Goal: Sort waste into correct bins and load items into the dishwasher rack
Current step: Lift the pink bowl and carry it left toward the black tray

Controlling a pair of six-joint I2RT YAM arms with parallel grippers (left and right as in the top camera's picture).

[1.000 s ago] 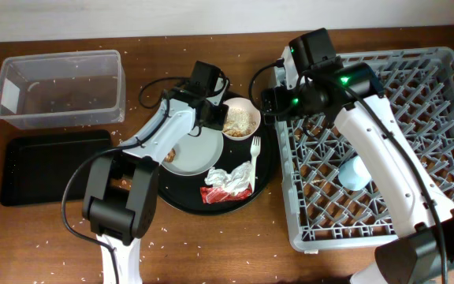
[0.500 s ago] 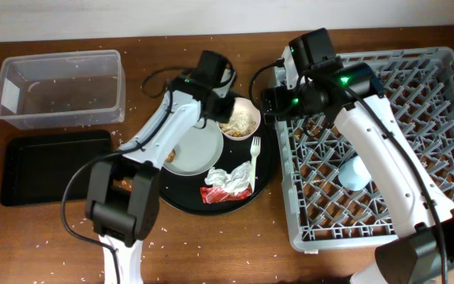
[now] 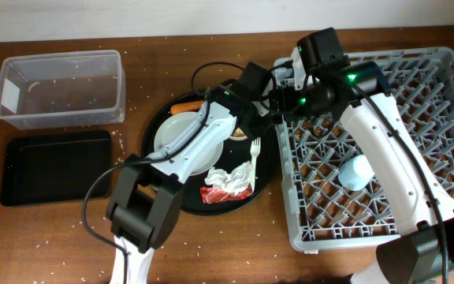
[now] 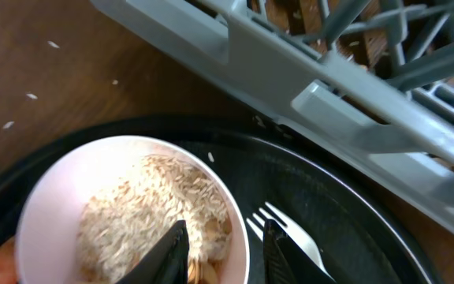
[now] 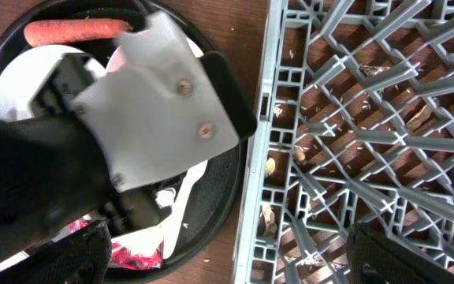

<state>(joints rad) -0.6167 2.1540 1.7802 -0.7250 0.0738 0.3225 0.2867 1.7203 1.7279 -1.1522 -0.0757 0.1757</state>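
Note:
The white bowl [image 4: 93,189] of rice [image 4: 148,213] sits on the round black tray. My left gripper [image 4: 225,254] is open and straddles the bowl's right rim, one finger on the rice and the other over the white fork [image 4: 290,237]. From overhead the left gripper [image 3: 247,112] covers most of the bowl [image 3: 241,131]. The orange carrot [image 3: 186,106] lies by the white plate [image 3: 180,142]. Napkin [image 3: 231,178] and red wrapper [image 3: 221,196] lie at the tray's front. My right gripper [image 5: 235,256] hangs wide open over the dishwasher rack's [image 3: 385,142] left edge. A light-blue cup [image 3: 357,172] stands in the rack.
The clear tub [image 3: 61,87] and the shallow black tray [image 3: 53,166] are at the far left. The round black tray [image 3: 262,177] butts against the rack's left wall [image 4: 329,102]. The left wrist [image 5: 156,102] sits right under the right wrist camera. Rice grains are scattered on the wood.
My left arm has swung right and now comes at the bowl from the rack side, uncovering the carrot and more of the plate. The right arm shifted slightly right. The bowl stays put.

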